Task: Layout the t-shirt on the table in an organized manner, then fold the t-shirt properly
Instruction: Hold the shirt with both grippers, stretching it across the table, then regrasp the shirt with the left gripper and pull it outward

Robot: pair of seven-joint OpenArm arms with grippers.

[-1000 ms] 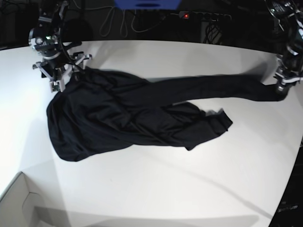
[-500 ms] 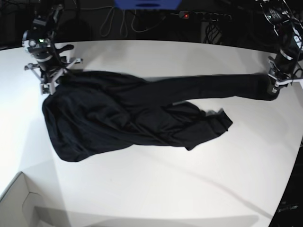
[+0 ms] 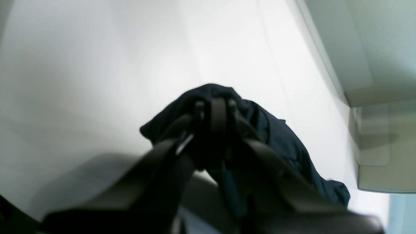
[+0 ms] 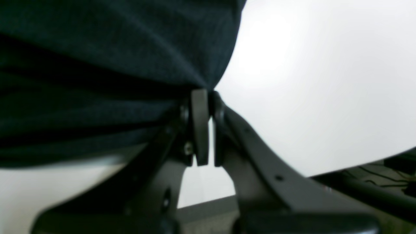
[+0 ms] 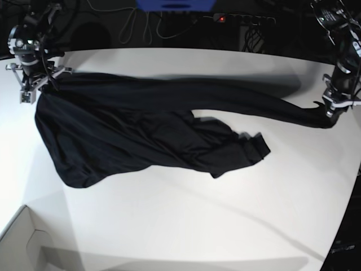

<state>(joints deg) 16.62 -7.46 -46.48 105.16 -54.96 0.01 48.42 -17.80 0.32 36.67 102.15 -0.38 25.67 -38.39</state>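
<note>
The black t-shirt [image 5: 141, 130] hangs stretched across the white table [image 5: 186, 214], held at both ends, its bunched lower part resting on the tabletop. My right gripper [image 5: 35, 79], at the base view's left, is shut on one end; in the right wrist view the fingertips [image 4: 200, 126] pinch the fabric [image 4: 113, 48]. My left gripper [image 5: 330, 110], at the base view's right, is shut on the other end, drawn into a thin strip. In the left wrist view the cloth [image 3: 276, 136] wraps the closed fingers [image 3: 217, 117].
A white box [image 5: 22, 243] stands at the table's front left corner; it also shows in the left wrist view [image 3: 373, 97]. Cables and a power strip [image 5: 242, 18] lie behind the table's far edge.
Both grippers have moved apart, the right gripper toward the far left corner. The shirt's top edge is now pulled taut and raised; the body has shifted left.
</note>
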